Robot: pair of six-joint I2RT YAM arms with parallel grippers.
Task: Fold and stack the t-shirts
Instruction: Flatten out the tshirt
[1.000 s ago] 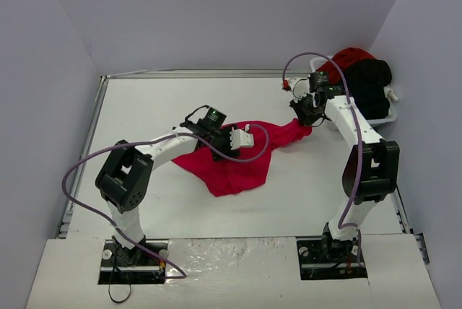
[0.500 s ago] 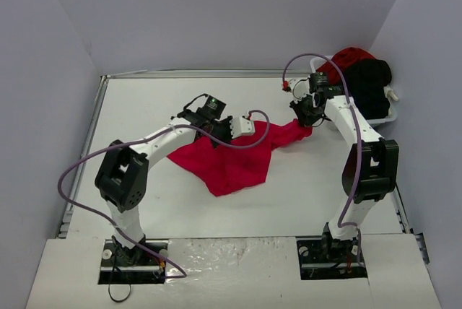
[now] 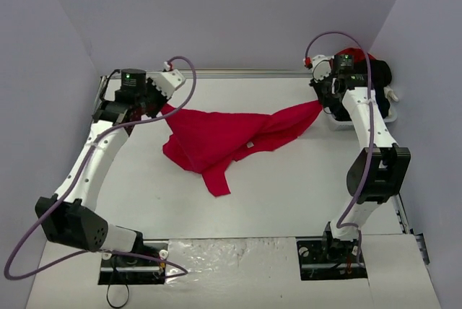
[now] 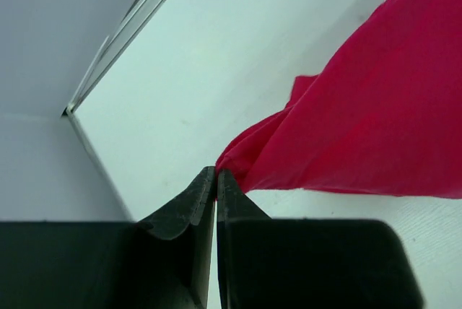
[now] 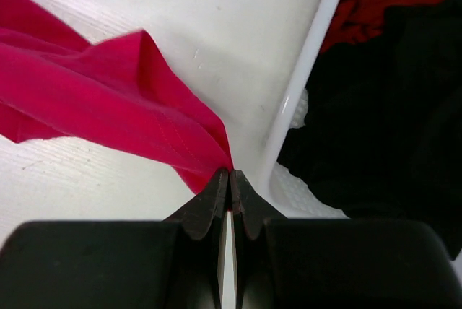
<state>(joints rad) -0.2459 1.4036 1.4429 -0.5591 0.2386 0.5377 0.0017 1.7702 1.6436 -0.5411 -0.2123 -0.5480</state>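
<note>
Spanning the far half of the worktop (image 3: 289, 193), red t-shirt (image 3: 216, 139) hangs between tools; left tool (image 4: 216, 172) clenched on one edge, right tool (image 5: 229, 173) clenched on another beside basket (image 5: 307, 71); risk: thin pinches may slip under tension, cloth drops crumpled.

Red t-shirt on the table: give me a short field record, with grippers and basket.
shirt: bright red cloth t-shirt, stretched across white table between both grippers
left gripper: shut on shirt's far-left corner
right gripper: shut on shirt's right end, beside basket
basket: white plastic basket, far right, holds black t-shirt and second red t-shirt
</note>
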